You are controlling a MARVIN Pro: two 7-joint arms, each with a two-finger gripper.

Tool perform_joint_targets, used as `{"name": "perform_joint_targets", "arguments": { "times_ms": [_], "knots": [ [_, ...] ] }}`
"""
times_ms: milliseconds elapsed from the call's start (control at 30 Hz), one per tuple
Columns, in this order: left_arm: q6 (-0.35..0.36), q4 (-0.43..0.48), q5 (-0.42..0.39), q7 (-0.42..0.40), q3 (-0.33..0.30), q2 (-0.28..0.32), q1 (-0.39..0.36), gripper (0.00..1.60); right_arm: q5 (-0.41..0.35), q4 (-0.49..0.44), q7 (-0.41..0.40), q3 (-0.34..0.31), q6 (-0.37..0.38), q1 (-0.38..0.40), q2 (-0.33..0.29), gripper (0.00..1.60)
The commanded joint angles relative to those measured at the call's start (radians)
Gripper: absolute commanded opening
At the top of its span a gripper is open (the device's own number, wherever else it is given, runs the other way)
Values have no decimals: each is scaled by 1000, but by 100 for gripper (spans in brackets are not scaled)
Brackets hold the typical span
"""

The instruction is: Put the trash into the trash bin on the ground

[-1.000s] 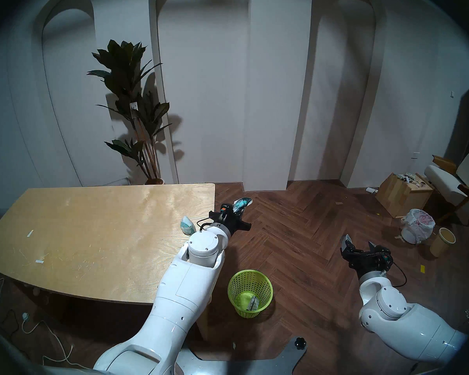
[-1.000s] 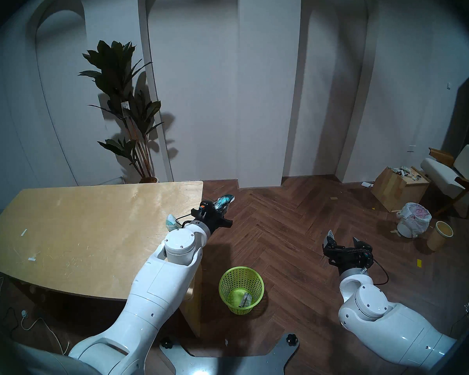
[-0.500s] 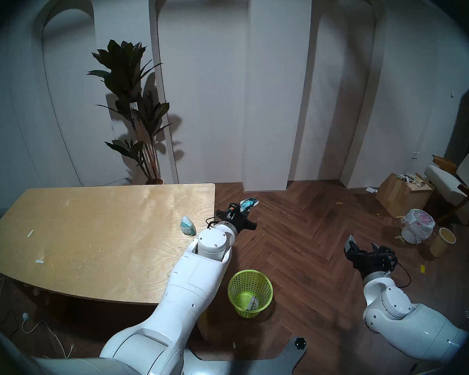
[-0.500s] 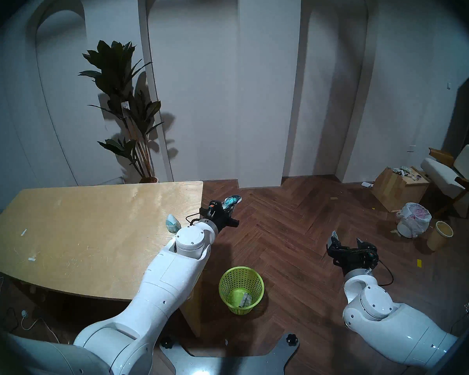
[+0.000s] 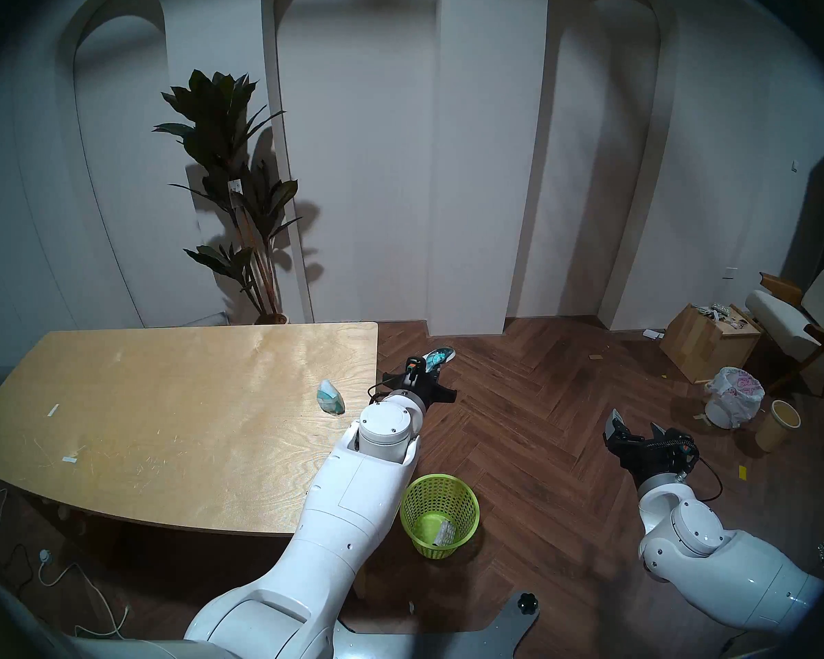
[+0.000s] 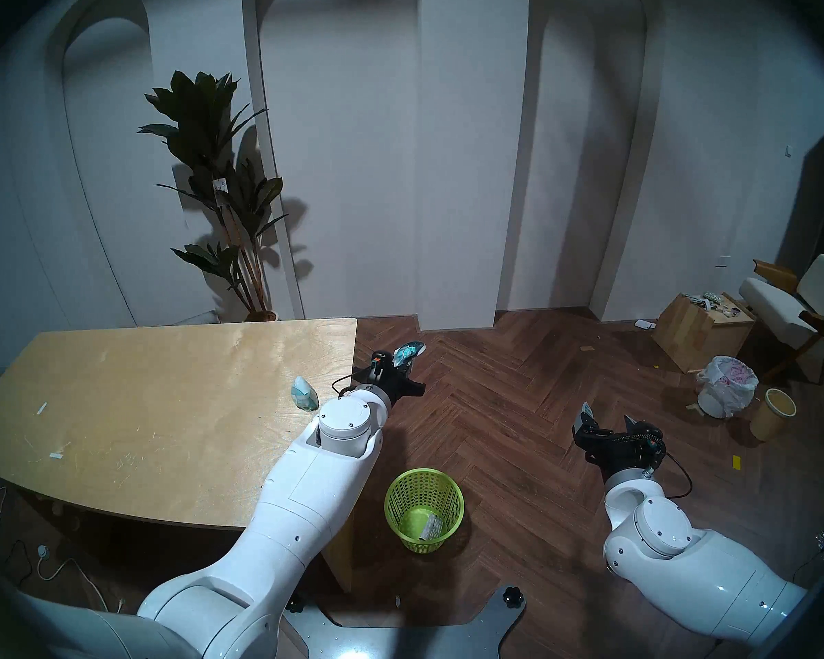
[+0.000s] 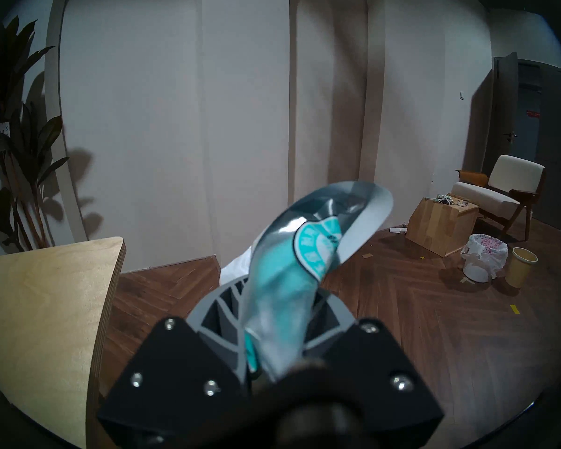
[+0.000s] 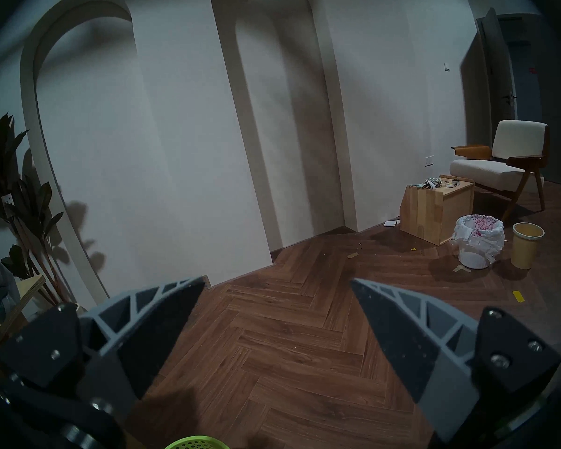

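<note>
Left gripper (image 5: 430, 369) is clamped on the bigger clear-and-teal wrapper (image 7: 292, 267), jaws pressed together on its lower part while the crumpled upper end juts out past the fingertips; it hangs over the floor just beyond the table's right edge. Right gripper (image 8: 277, 312) stands with jaws spread wide and nothing between them, held above the floor well to the right of the bin.

Largest to smallest:

Wooden floor (image 5: 533, 453), dark herringbone boards, fills the right half of the head views.

Table (image 5: 163, 406), pale plywood with a curved near edge, occupies the left; the left arm (image 5: 348, 510) reaches across its near right corner.

Potted plant (image 5: 234, 192) stands against the white arched wall behind the table.

Armchair (image 5: 800, 315) and wooden box (image 5: 700, 349), with clutter on top, sit at far right.

White bucket (image 5: 733, 396), lined with a white-and-pink bag, stands beside a tan cylinder (image 5: 778, 425).

Trash bin (image 5: 438, 513), a lime-green mesh basket, rests upright on the floor just right of the left forearm and nearer the robot than the held wrapper.

Smaller teal wrapper (image 5: 330, 396) lies on the table near its right edge, close to the left wrist.

Flat white packet (image 5: 446, 533) lies inside the bin, at its bottom.
</note>
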State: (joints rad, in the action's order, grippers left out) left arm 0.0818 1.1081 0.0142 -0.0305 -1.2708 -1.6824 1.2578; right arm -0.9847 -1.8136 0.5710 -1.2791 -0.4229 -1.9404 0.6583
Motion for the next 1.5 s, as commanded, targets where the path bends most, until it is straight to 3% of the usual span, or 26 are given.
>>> {"name": "perform_joint_targets", "arguments": {
  "times_ms": [0, 300, 433, 600, 733, 767, 800, 833, 1200, 1267, 1300, 1467],
  "knots": [
    [-8, 27, -3, 8, 2, -16, -16, 16, 6, -16, 3, -7, -4, 11, -2, 160],
    [-43, -26, -17, 11, 9, -17, -45, 15, 3, -23, 8, -17, -13, -1, -5, 160],
    [-47, -37, -21, 11, 14, -18, -51, 26, 3, -26, 10, -17, -13, -2, -6, 160],
    [-51, -45, -27, 10, 17, -18, -54, 53, 5, -28, 15, -16, -10, 0, -7, 160],
    [-52, -47, -29, 12, 19, -17, -55, 105, 6, -28, 18, -13, -7, 4, -8, 160],
    [-50, -48, -30, 12, 20, -17, -55, 109, 6, -29, 19, -12, -6, 6, -8, 160],
    [-51, -48, -31, 12, 20, -17, -55, 134, 6, -29, 19, -11, -5, 7, -8, 160],
    [-50, -49, -31, 13, 20, -18, -55, 139, 6, -29, 19, -11, -5, 8, -8, 160],
    [-48, -51, -29, 20, 27, -19, -52, 141, 4, -21, 20, -7, -5, 15, -6, 160],
    [-46, -42, -29, 19, 28, -18, -48, 147, 2, -14, 16, -5, -6, 18, -4, 160],
    [-44, -35, -29, 18, 29, -18, -44, 159, 1, -11, 14, -4, -7, 20, -3, 160],
    [-47, 27, -20, 25, 38, -9, -17, 160, 0, 3, 1, 4, -6, 32, 4, 160]
  ]
}}
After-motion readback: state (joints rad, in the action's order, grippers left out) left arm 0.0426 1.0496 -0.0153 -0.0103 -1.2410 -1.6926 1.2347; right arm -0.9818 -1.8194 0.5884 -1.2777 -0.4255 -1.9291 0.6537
